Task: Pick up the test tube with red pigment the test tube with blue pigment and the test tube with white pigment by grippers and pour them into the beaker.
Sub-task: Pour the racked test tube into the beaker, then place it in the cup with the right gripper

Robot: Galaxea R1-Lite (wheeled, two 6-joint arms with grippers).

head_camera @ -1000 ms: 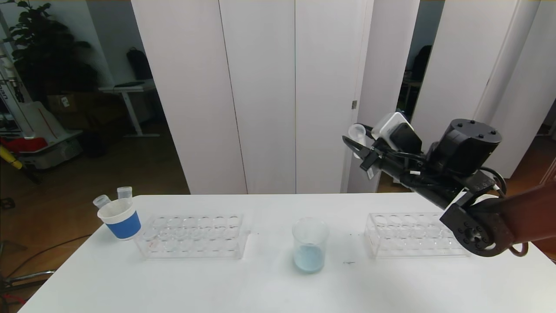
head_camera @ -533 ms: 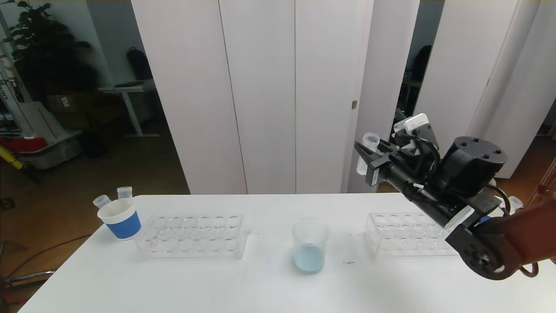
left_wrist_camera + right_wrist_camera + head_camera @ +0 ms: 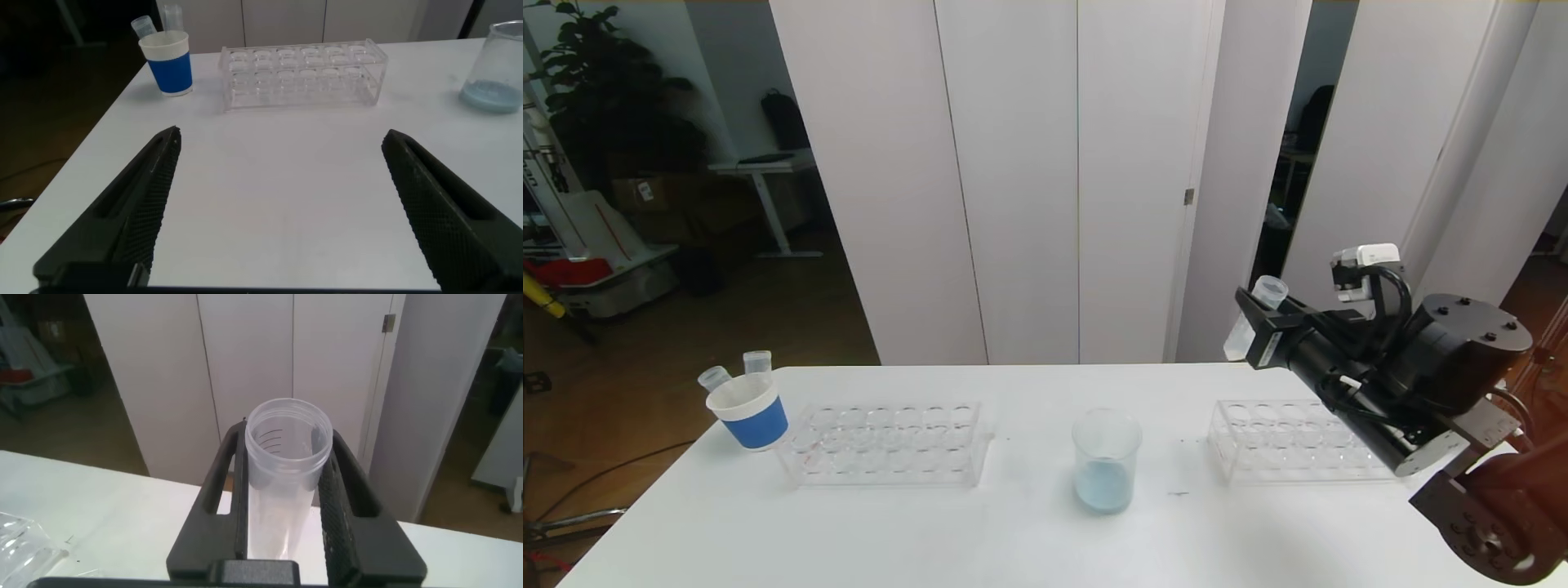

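- Head view: the right gripper (image 3: 1252,322) pinches an empty clear test tube (image 3: 1255,318), high above the table's far edge (image 3: 1029,369), over the right rack (image 3: 1286,441);
- the beaker (image 3: 1105,460) with pale blue liquid stands mid-table between both racks, bare table all round it;
- the left gripper (image 3: 282,208) is spread wide, low near the front edge.

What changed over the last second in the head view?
The right gripper, still shut on a clear tube, swung from tilted to nearly upright while drawing back to the robot's right and lower, away from the beaker. Beaker, both racks and the blue cup stayed put.
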